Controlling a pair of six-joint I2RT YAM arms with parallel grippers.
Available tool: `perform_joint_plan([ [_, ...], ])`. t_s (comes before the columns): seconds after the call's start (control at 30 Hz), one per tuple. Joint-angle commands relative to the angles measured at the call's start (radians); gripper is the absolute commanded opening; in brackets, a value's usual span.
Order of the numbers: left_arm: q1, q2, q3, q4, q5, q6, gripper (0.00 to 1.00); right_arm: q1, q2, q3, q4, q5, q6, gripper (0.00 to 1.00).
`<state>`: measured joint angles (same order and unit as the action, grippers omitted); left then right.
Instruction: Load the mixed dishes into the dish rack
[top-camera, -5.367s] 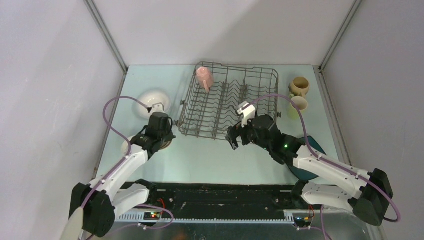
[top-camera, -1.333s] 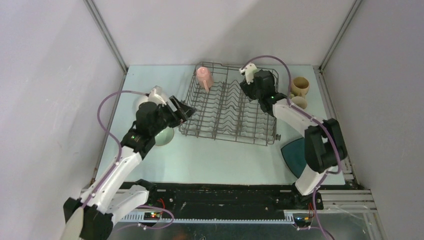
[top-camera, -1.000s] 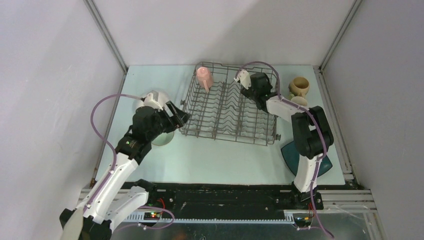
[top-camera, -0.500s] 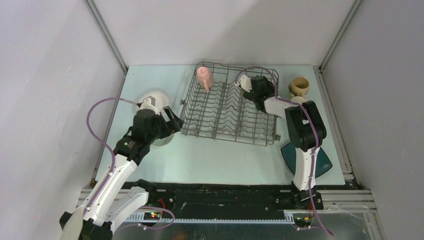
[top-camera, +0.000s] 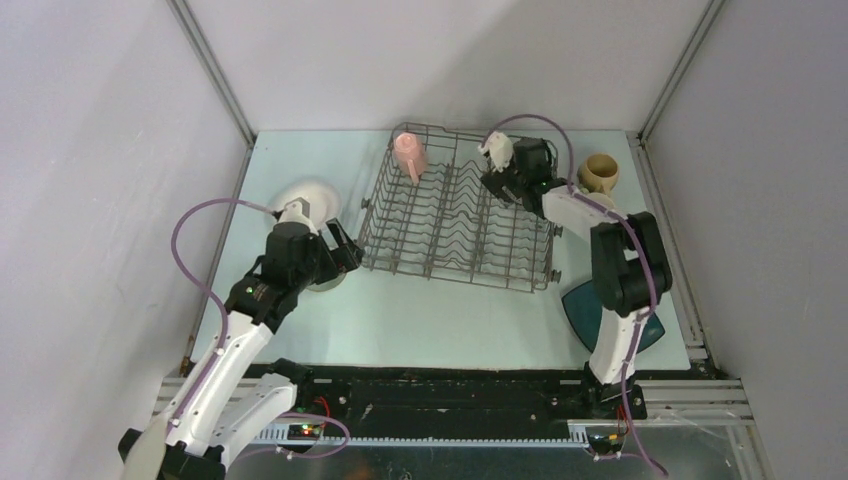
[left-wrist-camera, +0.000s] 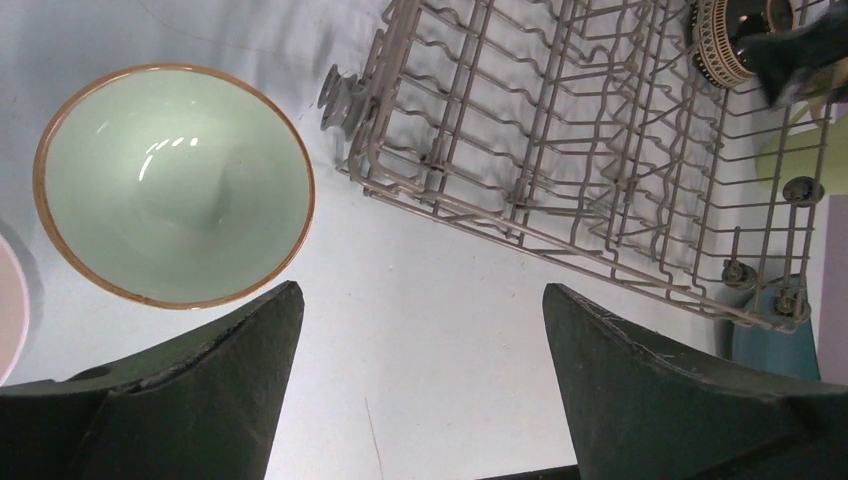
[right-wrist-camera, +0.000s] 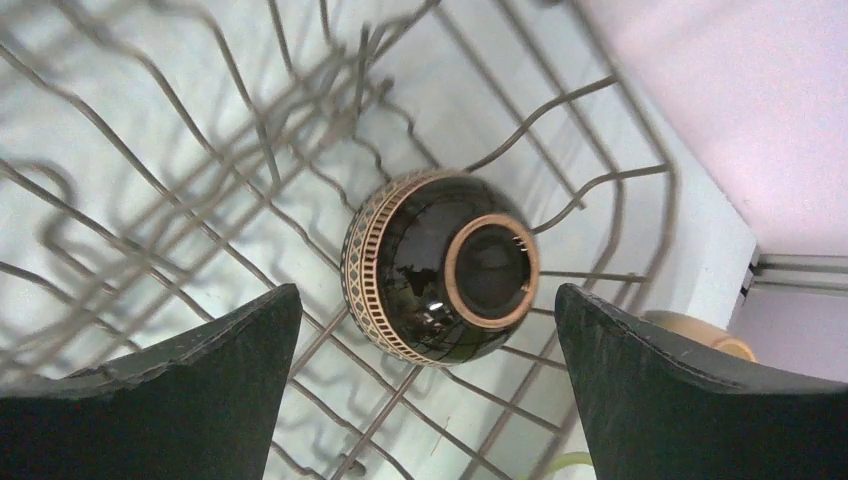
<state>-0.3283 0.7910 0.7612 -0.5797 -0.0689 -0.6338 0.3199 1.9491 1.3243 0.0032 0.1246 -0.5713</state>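
The dish rack (top-camera: 455, 215) stands mid-table with a pink mug (top-camera: 410, 157) in its back left corner. My right gripper (top-camera: 503, 185) hovers over the rack's back right part. In the right wrist view it (right-wrist-camera: 425, 290) is open, and a dark brown bowl (right-wrist-camera: 440, 265) rests base-up on the wires (right-wrist-camera: 150, 200) just beyond its fingertips, free of them. My left gripper (left-wrist-camera: 420, 290) is open over bare table between the pale green bowl (left-wrist-camera: 175, 185) and the rack (left-wrist-camera: 600, 150). From above the left gripper (top-camera: 340, 257) partly covers that bowl (top-camera: 328, 283).
A white bowl (top-camera: 310, 192) sits left of the rack. A tan mug (top-camera: 600, 172) stands at the back right, and a light-green mug (left-wrist-camera: 810, 160) beside the rack is hidden from above by the right arm. A dark teal plate (top-camera: 612, 310) lies front right.
The right jaws stayed wide open and the dark brown bowl now lies loose in the rack. The left arm rose beside the rack's corner, its jaws widening.
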Motion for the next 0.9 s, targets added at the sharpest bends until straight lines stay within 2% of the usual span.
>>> perform_joint_plan([
  [0.0, 0.006, -0.013, 0.042, -0.02, -0.014, 0.038, 0.95, -0.021, -0.192, 0.022, 0.002, -0.155, 0.199, 1.0],
  [0.1, 0.006, -0.024, 0.04, -0.011, 0.019, 0.063, 0.95, -0.024, -0.268, 0.006, -0.029, -0.137, 0.343, 0.99],
  [0.2, 0.006, -0.02, 0.041, -0.001, 0.057, 0.09, 0.96, -0.035, -0.362, -0.009, -0.088, -0.015, 0.494, 1.0],
  [0.37, 0.005, -0.029, 0.005, 0.072, 0.172, 0.111, 0.96, -0.074, -0.538, -0.069, -0.313, 0.138, 0.818, 0.99],
  [0.47, 0.005, -0.037, -0.023, 0.122, 0.234, 0.096, 0.95, -0.125, -0.643, -0.171, -0.398, 0.102, 0.967, 1.0],
  [0.67, -0.004, -0.023, -0.071, 0.193, 0.319, 0.067, 0.96, -0.32, -0.937, -0.414, -0.639, 0.163, 1.241, 0.99],
  [0.73, -0.011, -0.017, -0.086, 0.222, 0.35, 0.057, 0.96, -0.453, -1.036, -0.487, -0.695, 0.102, 1.263, 1.0],
  [0.87, -0.023, 0.01, -0.088, 0.24, 0.411, 0.055, 0.95, -0.641, -1.209, -0.595, -0.785, -0.02, 1.268, 1.0],
])
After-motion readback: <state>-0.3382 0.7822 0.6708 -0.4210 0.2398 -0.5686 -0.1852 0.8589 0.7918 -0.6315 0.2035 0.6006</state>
